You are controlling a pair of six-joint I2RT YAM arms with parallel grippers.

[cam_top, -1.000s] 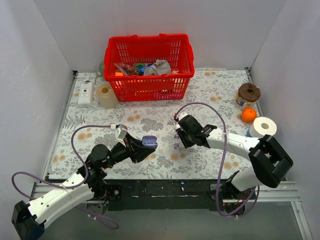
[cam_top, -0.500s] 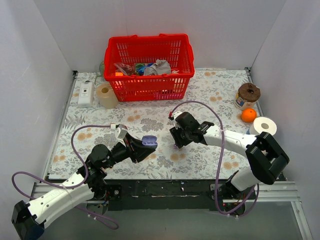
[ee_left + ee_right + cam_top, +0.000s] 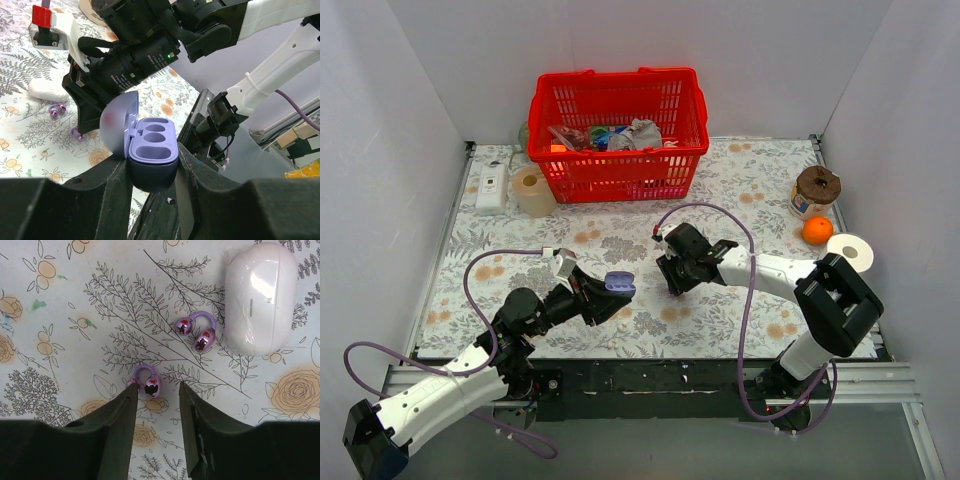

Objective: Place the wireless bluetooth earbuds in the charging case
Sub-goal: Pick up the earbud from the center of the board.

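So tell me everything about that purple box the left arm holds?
The case is a small rounded shell of glossy lavender plastic, darker at the base. Its hinged lid stands open, showing empty oval hollows in a paler tray. It sits upright, squeezed on both sides by the left arm's jaws.

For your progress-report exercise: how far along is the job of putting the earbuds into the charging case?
Done: the left gripper holds the charging case with its lid up, all wells empty. In hand: the open right gripper hovers over one earbud on the tablecloth. Left: grasping and seating that earbud and the other earbud, lying beside the white capsule.
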